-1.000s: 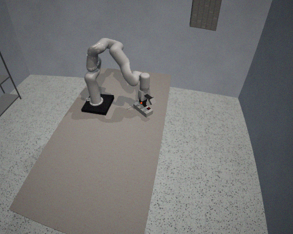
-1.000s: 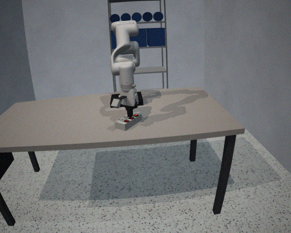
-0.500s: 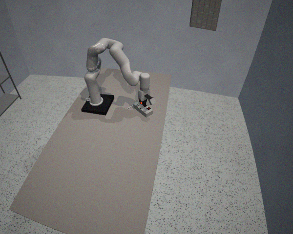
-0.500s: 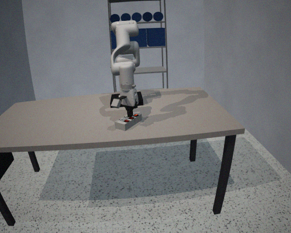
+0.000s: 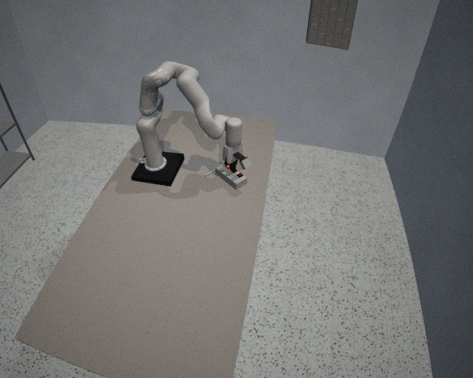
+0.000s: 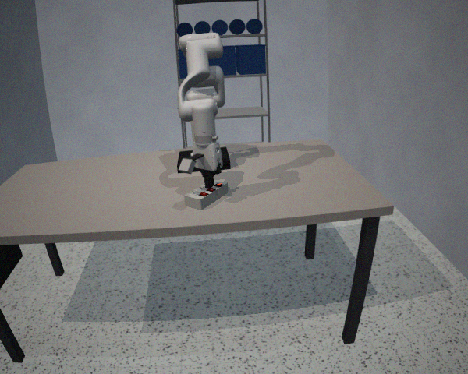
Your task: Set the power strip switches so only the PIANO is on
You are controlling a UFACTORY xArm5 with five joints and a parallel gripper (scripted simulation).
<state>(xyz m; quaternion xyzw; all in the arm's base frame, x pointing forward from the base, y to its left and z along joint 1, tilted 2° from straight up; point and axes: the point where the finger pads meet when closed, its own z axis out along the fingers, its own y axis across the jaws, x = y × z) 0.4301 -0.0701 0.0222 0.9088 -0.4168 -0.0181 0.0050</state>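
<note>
One power strip (image 5: 231, 176), lengthwise diagonal.

Pale blue-grey walls, speckled light floor (image 6: 242, 346). Beige table (image 6: 85, 201) on dark legs, centre of exterior view. Metal shelf rack (image 6: 267, 80) at upper centre holding blue discs and boxes. Tan tiled panel (image 5: 331, 22) on wall, upper right of top view. Soft shadows under table.
</note>
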